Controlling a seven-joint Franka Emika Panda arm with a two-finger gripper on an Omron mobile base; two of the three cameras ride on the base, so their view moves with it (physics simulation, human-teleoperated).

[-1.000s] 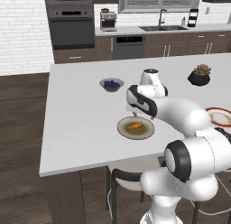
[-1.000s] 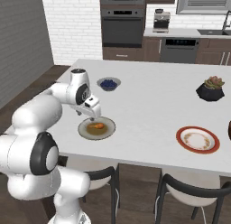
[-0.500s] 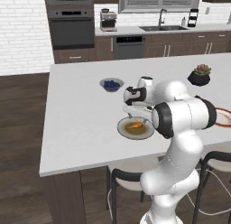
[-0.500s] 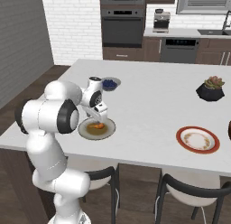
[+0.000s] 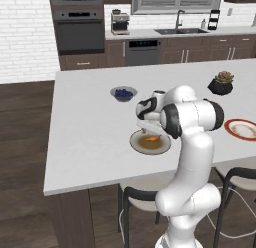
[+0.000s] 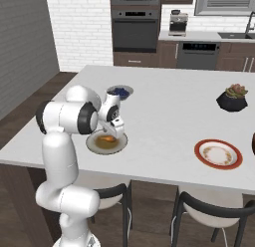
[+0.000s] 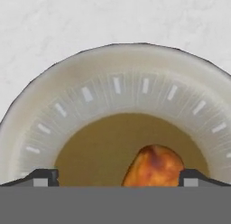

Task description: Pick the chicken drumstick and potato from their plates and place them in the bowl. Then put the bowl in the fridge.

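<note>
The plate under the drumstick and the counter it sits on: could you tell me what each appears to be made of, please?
The plate looks like glazed ceramic: a pale, smooth grey-olive rim with small white dashes and a brownish centre. The counter looks like polished stone, possibly marble or quartz: white with faint grey mottling. Both are rendered, so this rests on appearance alone.

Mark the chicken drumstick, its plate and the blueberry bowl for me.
chicken drumstick (image 7: pixel 153 166): hand view, on its thick orange-brown end.
grey-olive plate (image 5: pixel 136 143): left base view, on its left rim.
blueberry bowl (image 6: pixel 128 90): right base view, on its right rim.
</note>
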